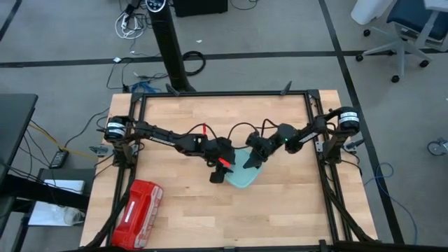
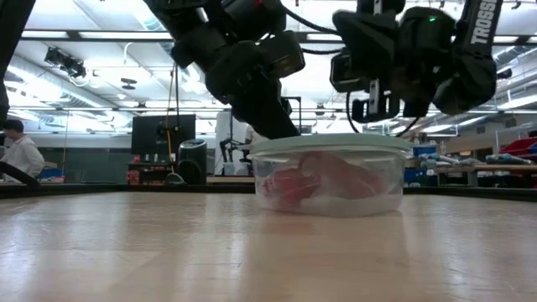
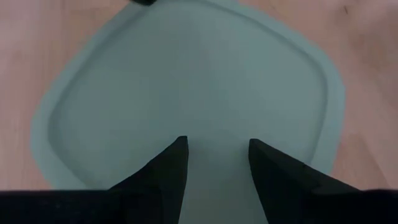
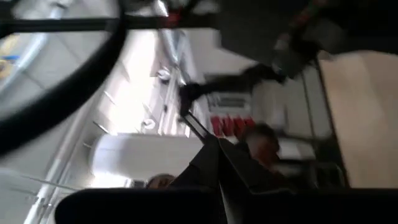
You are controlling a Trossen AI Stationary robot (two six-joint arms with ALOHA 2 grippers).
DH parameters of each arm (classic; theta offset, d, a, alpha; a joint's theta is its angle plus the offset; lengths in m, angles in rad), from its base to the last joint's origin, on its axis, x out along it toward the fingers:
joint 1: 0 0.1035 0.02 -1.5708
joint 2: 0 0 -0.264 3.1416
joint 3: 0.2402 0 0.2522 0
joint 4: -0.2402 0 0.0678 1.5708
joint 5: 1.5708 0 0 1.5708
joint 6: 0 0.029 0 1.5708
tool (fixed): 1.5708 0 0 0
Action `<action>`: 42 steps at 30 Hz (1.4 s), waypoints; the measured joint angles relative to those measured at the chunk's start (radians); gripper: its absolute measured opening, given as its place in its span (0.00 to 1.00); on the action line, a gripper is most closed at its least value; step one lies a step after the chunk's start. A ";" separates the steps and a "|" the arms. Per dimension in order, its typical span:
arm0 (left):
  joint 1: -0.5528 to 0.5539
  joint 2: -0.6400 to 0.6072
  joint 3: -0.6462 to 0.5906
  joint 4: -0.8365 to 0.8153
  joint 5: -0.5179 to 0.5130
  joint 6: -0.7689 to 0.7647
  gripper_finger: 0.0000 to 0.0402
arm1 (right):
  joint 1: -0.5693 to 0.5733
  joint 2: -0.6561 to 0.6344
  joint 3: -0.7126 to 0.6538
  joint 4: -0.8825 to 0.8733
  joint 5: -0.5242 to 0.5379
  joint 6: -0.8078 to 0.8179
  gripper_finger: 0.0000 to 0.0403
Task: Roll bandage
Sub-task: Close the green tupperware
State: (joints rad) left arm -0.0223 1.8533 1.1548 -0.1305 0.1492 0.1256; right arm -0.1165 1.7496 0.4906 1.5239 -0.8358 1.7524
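**Bench state: both grippers over lidded container, bandage inside**

Surface: pale wood-plank table (image 1: 280,210) inside a black frame, on a grey floor crossed by dark tape lines. Black column stands at the far edge; 1 office chair (image 1: 399,28) at far right. Glossy red plastic case with white marks (image 1: 138,213) lies at the near-left corner. Low view shows a lit room behind the table with a dark screen and 1 person (image 2: 18,151) at far left.

Container: clear plastic tub with pale blue-green lid (image 2: 329,144) sits at table centre, slightly near of the arms.

Task item: dusky pink-red fabric bandage (image 2: 323,183) lies inside the tub, seen through the wall as a crumpled mass. Long axis and pointing direction cannot be told.

Left gripper (image 3: 217,152): directly above the lid, at its left side, 2 fingers spread apart with bare lid showing between them, nothing pinched.

Right gripper (image 4: 219,155): above the lid's far-right side, fingers pressed together, empty; its camera faces the room.
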 joint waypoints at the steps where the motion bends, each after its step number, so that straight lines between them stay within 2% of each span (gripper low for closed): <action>1: 0.000 0.000 -0.009 0.020 -0.004 -0.014 0.44 | 0.011 0.000 -0.009 0.034 0.040 0.000 0.02; 10: 0.000 0.002 -0.014 0.048 -0.033 -0.057 0.44 | 0.101 -0.075 -0.192 0.036 0.365 -0.066 0.02; 16: 0.002 0.003 -0.015 0.062 -0.050 -0.057 0.44 | 0.174 -0.161 -0.297 0.037 0.636 -0.116 0.02; 20: 0.002 0.004 -0.015 0.072 -0.061 -0.078 0.44 | 0.217 -0.175 -0.292 0.037 0.722 -0.134 0.02; 30: 0.002 0.005 -0.015 0.081 -0.089 -0.082 0.44 | 0.195 -0.157 -0.254 0.035 0.714 -0.134 0.02; 37: 0.003 0.005 -0.015 0.088 -0.094 -0.074 0.44 | 0.192 -0.166 -0.123 0.033 0.600 -0.169 0.02; 38: 0.003 0.005 -0.015 0.088 -0.094 -0.075 0.44 | 0.172 -0.157 -0.118 0.005 0.571 -0.181 0.02; 40: 0.003 0.005 -0.015 0.089 -0.094 -0.075 0.44 | 0.097 -0.108 -0.153 -0.211 0.496 -0.167 0.02; 42: 0.003 0.005 -0.014 0.101 -0.108 -0.074 0.44 | 0.043 -0.049 -0.189 -0.157 0.461 -0.122 0.02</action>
State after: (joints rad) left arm -0.0194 1.8579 1.1407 -0.0291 0.0414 0.0517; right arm -0.0730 1.7004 0.3015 1.3667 -0.3744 1.6304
